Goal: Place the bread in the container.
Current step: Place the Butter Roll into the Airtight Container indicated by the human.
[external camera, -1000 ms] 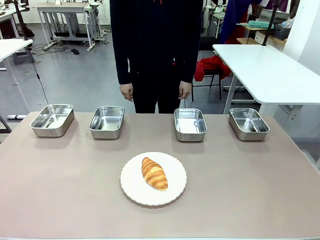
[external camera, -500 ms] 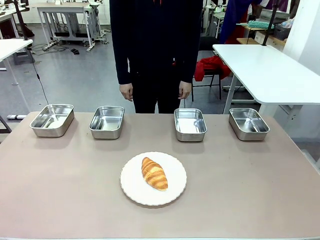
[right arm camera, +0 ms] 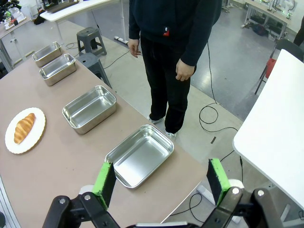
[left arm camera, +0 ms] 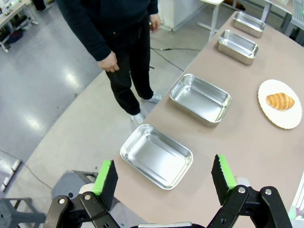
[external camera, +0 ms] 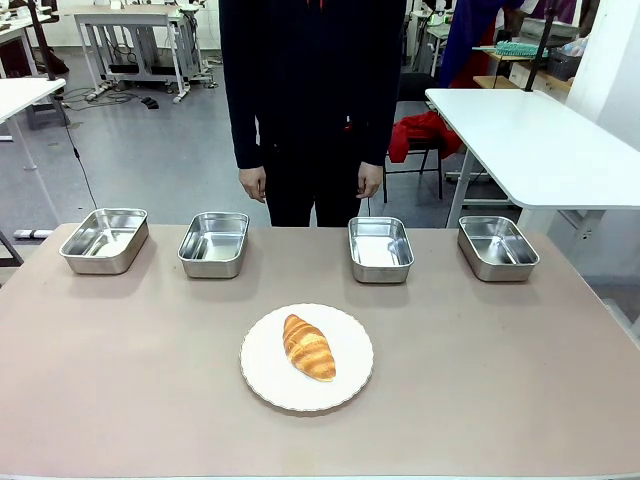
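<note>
The bread (external camera: 308, 346), a golden-brown croissant, lies on a round white plate (external camera: 351, 375) at the table's near middle. Several identical steel containers stand empty in a row along the far edge; which one is meant I cannot tell: far left (external camera: 104, 240), left of middle (external camera: 214, 243), right of middle (external camera: 380, 248), far right (external camera: 497, 247). My left gripper (left arm camera: 164, 174) hangs open high above the far-left container (left arm camera: 156, 155), the bread (left arm camera: 280, 100) far off. My right gripper (right arm camera: 160, 182) is open above the far-right container (right arm camera: 139, 155), the bread (right arm camera: 24, 127) distant.
A person in dark clothes stands at the far side behind the middle containers, one hand (external camera: 253, 184) and the other hand (external camera: 370, 180) hanging at the sides. The beige table (external camera: 500, 380) is bare around the plate. A white table (external camera: 530, 140) stands at back right.
</note>
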Robot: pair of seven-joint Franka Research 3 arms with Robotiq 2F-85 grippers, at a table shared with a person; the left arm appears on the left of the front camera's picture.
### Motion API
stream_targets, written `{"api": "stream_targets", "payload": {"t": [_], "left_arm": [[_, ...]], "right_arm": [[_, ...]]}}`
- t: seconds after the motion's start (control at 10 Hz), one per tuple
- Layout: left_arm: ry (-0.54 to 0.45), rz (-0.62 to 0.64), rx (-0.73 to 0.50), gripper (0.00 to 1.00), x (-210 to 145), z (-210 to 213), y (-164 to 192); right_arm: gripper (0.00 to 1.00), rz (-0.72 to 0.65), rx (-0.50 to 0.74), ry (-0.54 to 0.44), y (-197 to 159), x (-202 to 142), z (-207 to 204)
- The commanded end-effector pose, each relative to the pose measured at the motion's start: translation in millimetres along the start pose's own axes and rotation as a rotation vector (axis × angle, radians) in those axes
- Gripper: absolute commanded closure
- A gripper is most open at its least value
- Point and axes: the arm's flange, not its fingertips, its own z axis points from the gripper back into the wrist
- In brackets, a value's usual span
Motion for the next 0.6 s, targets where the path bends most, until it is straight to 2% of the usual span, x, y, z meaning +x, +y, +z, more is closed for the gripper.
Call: {"api": "stream_targets", "payload": {"t": [0.0,0.5], "left_arm": [[-0.016,0.007,0.006,0.00,0.3,-0.2,0.1],[-0.016,0.007,0.006,0.00,0.3,-0.2,0.1]], "right_arm": [[0.00,0.004,0.001,-0.003,1.0,2.1,-0.2],[0.00,0.004,0.001,-0.003,1.0,2.1,-0.2]]}}
